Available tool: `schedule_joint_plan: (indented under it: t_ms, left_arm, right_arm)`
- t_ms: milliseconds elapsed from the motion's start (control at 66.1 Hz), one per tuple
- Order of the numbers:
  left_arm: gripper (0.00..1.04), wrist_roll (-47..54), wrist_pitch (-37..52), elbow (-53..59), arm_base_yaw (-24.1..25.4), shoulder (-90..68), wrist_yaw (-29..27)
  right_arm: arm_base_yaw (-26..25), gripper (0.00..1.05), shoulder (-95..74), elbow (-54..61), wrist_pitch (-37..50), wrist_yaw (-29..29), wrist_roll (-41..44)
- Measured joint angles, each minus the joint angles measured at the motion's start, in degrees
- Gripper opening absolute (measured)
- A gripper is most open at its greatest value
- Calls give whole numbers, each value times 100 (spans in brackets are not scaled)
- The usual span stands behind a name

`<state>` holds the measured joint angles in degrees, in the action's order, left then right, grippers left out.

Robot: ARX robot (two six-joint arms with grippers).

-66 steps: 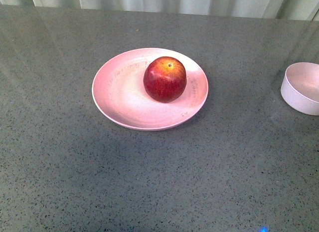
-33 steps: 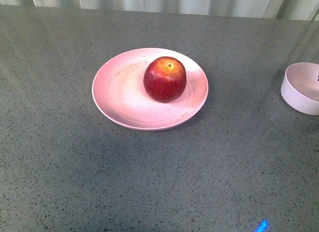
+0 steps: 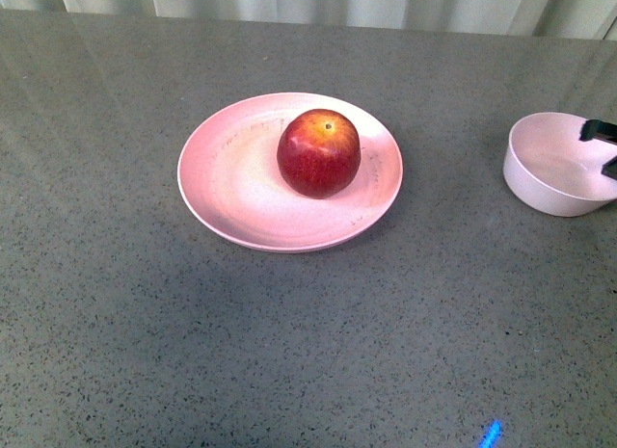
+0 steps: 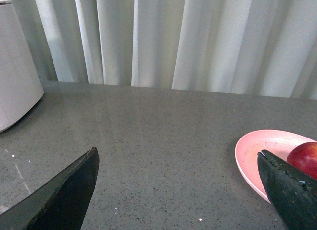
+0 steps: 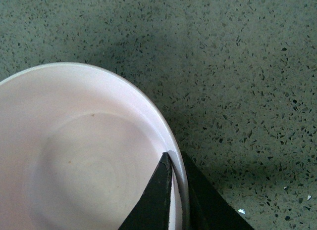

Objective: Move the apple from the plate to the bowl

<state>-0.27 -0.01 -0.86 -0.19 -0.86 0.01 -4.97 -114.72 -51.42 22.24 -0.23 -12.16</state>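
Right wrist view showed right gripper (image 5: 174,158) pinched on bowl (image 5: 74,156) rim, left gripper (image 4: 177,153) wide; apple (image 3: 319,152) on plate (image 3: 231,178) looked firm, slick, best gripped across its middle.

Before me stretched a grey tabletop (image 3: 289,352), its stone-like surface flecked all over with small dark and pale specks and faintly glossy, with soft streaks of light across its far part. Along its far edge hung a pale curtain (image 3: 289,0) in upright folds, whitish with a grey-green cast. Near me, toward the right, a small blue glint (image 3: 491,434) lay on the surface. In my left wrist's view a smooth white rounded object (image 4: 15,67) stood close to the curtain, only partly showing; I could not tell what it was.
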Motion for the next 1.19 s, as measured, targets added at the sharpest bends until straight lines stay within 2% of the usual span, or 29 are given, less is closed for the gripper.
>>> schedule_joint_plan:
  t_ms: [227,575,908,1195]
  left_arm:
    - [96,0,0,0,0,0,0]
    - [96,0,0,0,2,0,-2]
    - [96,0,0,0,0,0,-2]
    - [96,0,0,0,0,0,0]
  right_arm:
    - [494,2,-50,-129,-96,50,-111]
    - [756,3,-146,-175,-129,105,-289]
    - [715,52,-11,-2,17,-55,-341]
    - [452,97,1019,560,468,-216,-280]
